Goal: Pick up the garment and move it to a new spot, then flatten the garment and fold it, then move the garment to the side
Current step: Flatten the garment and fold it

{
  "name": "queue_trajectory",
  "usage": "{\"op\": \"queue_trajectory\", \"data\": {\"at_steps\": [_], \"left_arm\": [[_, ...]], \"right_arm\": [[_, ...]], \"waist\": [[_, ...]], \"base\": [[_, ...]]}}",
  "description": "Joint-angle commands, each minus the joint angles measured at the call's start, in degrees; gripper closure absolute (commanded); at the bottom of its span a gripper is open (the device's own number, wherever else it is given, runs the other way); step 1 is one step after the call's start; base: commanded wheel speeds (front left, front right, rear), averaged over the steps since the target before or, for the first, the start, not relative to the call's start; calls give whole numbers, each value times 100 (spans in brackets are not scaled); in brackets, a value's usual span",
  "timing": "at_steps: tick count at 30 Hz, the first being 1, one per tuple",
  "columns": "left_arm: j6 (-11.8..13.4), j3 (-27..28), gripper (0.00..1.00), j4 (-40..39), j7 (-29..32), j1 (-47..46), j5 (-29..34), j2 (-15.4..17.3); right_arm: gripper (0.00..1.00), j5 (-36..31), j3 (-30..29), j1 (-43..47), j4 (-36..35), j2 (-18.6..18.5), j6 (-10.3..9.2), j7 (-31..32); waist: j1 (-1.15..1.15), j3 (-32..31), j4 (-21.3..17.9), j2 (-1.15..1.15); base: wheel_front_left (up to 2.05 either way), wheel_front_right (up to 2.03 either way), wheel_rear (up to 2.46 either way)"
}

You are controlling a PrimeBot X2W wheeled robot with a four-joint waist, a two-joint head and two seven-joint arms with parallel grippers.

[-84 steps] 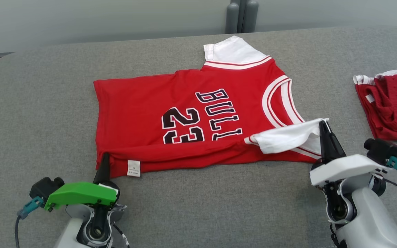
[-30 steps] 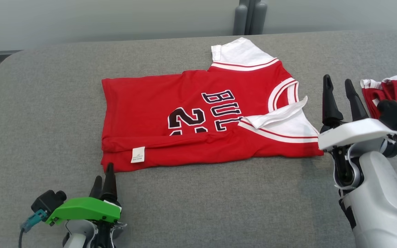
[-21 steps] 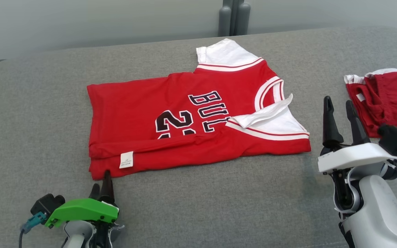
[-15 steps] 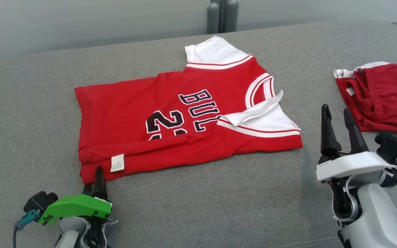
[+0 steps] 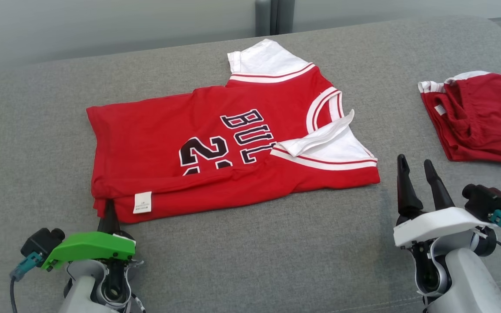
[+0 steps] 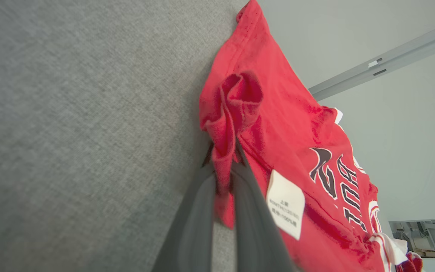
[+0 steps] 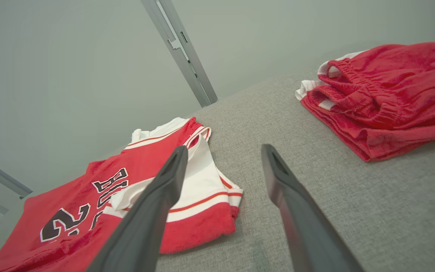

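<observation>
A red jersey [image 5: 155,130] with white sleeves and black lettering lies flat on the grey padded surface [image 5: 250,261], its near long edge folded over the lettering. My left gripper [image 5: 110,213] is at the jersey's near left corner. In the left wrist view the two fingers [image 6: 198,211] are shut on a bunched bit of the red hem [image 6: 225,124], beside the white care label [image 6: 285,204]. My right gripper [image 5: 415,163] stands open to the right of the jersey [image 7: 70,211], apart from it, with nothing between its fingers [image 7: 157,196].
Folded red shorts [image 5: 476,117] with a white trim lie at the right, beyond the right gripper, also seen as red shorts [image 7: 383,102] in the right wrist view. A grey wall with a vertical post [image 5: 272,17] stands behind the surface.
Both grippers laid the near edge over the jersey and let go. The left gripper then came back to the near left corner and shut on the hem. The right gripper drew back, open. The camera shifted.
</observation>
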Motion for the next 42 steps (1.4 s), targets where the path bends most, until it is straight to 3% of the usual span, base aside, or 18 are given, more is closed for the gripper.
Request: {"op": "queue_trajectory", "data": {"at_steps": [1,9,14,26,27,28,30,31,35,42], "left_arm": [[-41,76,100,-74,-26,-58,93,13],[-131,540,100,-907,-32,285,546,-132],[-154,481,100,-1385,-27,498,609,-204],[-87,374,100,-1503,-11,496,640,-235],[-84,373,100,-1485,-7,478,638,-233],[-83,369,100,-1472,-5,460,637,-235],[-79,361,100,-1427,4,419,632,-233],[-78,358,100,-1402,16,401,634,-226],[-73,339,100,-1273,58,250,682,-140],[-11,331,100,-1215,109,241,692,-87]], "right_arm": [[0,24,8,67,64,-10,1,39],[0,122,-100,-104,798,16,0,358],[0,310,-121,-326,1262,20,1,507],[0,738,301,-1210,2615,24,0,846],[33,804,351,-1300,2725,24,0,864],[57,877,408,-1385,2808,24,0,880],[79,1049,501,-1562,2929,24,1,850],[100,1077,533,-1644,2967,22,1,778],[100,1159,576,-1967,2992,15,0,488],[100,1198,546,-1919,2646,-208,0,533]], "waist": [[0,-3,39,0],[0,-21,214,0],[0,-16,299,0],[0,40,372,0],[0,43,380,0],[0,45,389,0],[0,46,405,0],[0,44,412,0],[0,9,424,0],[0,-71,397,0]], "base": [[0,0,0],[0,0,0],[0,0,0],[0,0,0],[0,0,0],[0,0,0],[0,0,0],[0,0,0],[0,0,0],[0,0,0]]}}
